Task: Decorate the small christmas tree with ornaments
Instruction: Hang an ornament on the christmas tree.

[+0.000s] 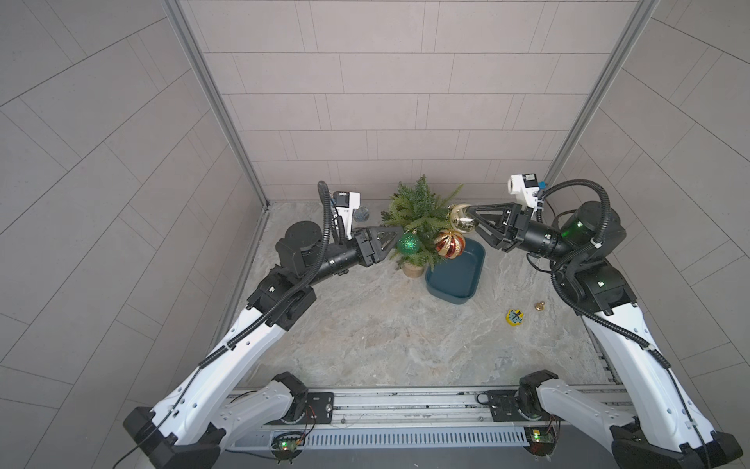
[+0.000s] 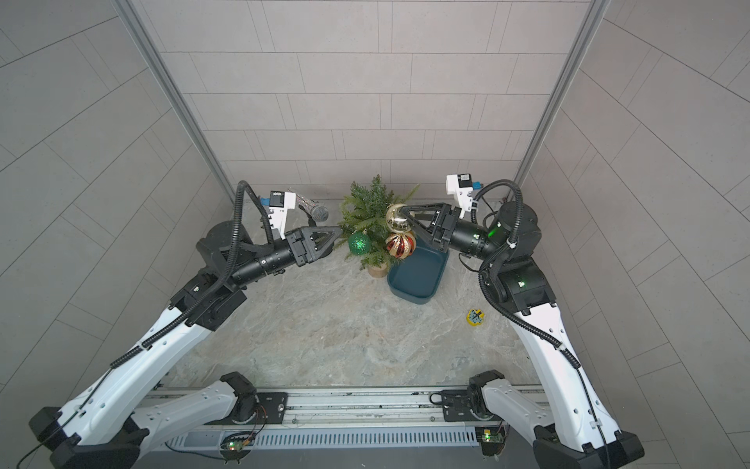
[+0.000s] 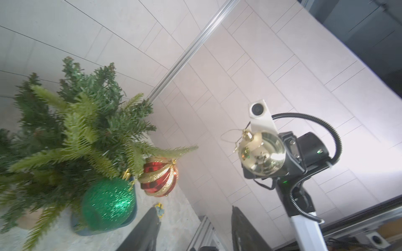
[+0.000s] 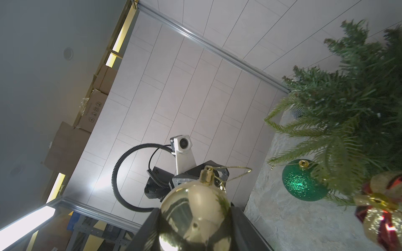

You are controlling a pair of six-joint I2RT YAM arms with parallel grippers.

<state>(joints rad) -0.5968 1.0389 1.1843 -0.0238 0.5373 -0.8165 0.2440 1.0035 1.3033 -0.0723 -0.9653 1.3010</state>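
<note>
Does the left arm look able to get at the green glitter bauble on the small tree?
Probably yes: the left gripper is open and empty, close beside the round green glitter bauble hanging on the small green christmas tree; nothing stands between them, only needle branches overhang it.

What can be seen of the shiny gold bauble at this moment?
The gold bauble is a smooth, mirror-shiny sphere, plastic or glass by its look, reflecting the room. A ribbed gold cap sits uppermost, with a thin gold hanging loop sticking out free. The right gripper clamps the bauble between both fingers, in the air beside the small christmas tree. The left wrist view shows it clear of the branches. It is not yet hung.
</note>
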